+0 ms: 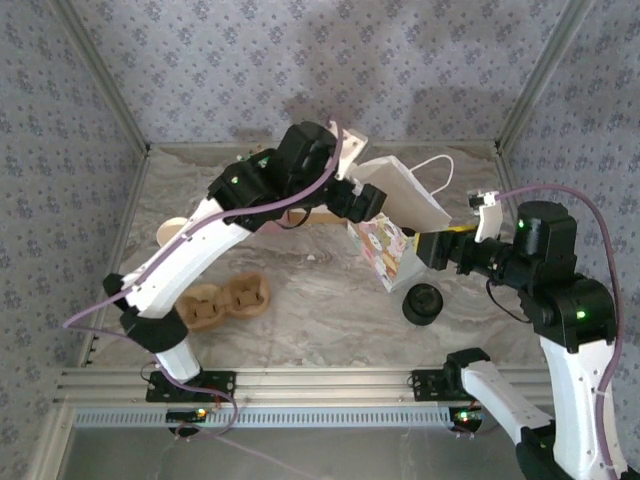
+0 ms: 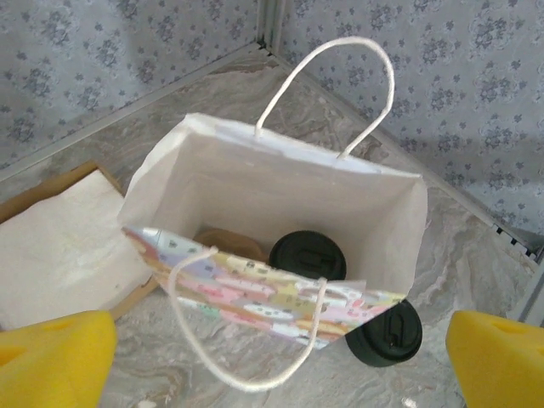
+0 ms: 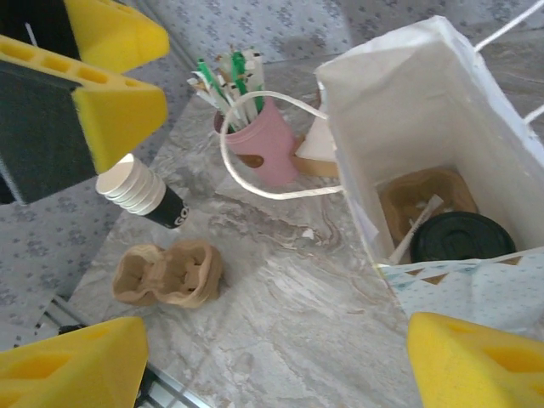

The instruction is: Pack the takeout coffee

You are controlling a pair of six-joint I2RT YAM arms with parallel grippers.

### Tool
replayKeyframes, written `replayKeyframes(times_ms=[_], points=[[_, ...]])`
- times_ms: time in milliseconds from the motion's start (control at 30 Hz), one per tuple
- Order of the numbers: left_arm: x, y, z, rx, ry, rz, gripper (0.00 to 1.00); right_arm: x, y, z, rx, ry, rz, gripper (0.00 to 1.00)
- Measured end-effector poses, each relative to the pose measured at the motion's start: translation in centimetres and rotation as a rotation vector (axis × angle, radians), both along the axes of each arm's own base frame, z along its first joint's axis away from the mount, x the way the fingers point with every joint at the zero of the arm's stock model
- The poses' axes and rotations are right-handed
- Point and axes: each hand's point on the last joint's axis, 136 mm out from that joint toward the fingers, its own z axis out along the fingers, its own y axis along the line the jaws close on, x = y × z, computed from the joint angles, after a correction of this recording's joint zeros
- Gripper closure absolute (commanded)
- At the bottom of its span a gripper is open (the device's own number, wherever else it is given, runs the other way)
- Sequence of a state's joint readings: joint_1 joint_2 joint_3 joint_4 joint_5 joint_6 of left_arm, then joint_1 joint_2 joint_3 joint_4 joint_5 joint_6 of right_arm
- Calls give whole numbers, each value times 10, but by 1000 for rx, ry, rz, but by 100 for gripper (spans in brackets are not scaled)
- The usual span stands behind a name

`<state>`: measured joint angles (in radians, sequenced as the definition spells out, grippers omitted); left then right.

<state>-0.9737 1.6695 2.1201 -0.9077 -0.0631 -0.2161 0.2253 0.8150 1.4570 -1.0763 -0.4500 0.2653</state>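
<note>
Takeout coffee point(image 2: 308, 255): upright at the bottom of the open paper bag point(image 2: 255, 178), black lid up, next to a brown pulp tray point(image 3: 416, 191). Left tool point(image 2: 276, 361): over the bag, spread wide, empty. Right tool point(image 3: 272, 365): beside the bag, wide apart, holding nothing.

Table point(image 1: 320, 290): grey-veined marble top, enclosed by walls on three sides.
Walls point(image 1: 300, 60): pale blue-grey paper with a small flower print.
Rail point(image 1: 300, 385): ribbed metal strip along the near edge.
Cup carrier point(image 3: 167, 274): brown pulp tray with two hollows, empty, lying on the left half of the table.
Stack of paper cups point(image 3: 136, 189): cream, nested, black at one end, near the carrier.
Pink cup point(image 3: 259, 144): stands further back, stuffed with sticks point(image 3: 225, 81), green and white.
Napkins point(image 2: 59, 246): white, on a flat brown tray, just beside the pink cup.
Pile of lids point(image 1: 422, 303): black, squat, front right.
</note>
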Motion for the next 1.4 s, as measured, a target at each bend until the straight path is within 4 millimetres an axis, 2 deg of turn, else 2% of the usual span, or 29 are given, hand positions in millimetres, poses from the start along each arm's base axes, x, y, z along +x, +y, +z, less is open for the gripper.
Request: replayKeyframes(times_ms=[233, 400, 533, 700, 933, 1100, 1267, 1400], points=[[-16, 37, -4, -44, -10, 59, 0, -8, 18, -7, 39, 15, 84, 17], [-24, 61, -24, -39, 9, 117, 1, -13, 35, -18, 41, 42, 155, 17], [-23, 75, -44, -16, 39, 167, 6, -16, 45, -23, 22, 43, 195, 17], [-12, 87, -75, 22, 98, 240, 22, -14, 62, -32, -24, 62, 238, 17], [19, 103, -96, 28, 182, 341, 48, 0, 79, -53, -123, 98, 237, 17], [51, 86, -100, 60, 229, 365, 57, 12, 77, -51, -167, 91, 186, 16], [86, 60, -91, 73, 240, 373, 59, 27, 69, -39, -218, 86, 111, 15], [123, 39, -85, 79, 238, 392, 61, 40, 56, -36, -248, 103, 40, 15]])
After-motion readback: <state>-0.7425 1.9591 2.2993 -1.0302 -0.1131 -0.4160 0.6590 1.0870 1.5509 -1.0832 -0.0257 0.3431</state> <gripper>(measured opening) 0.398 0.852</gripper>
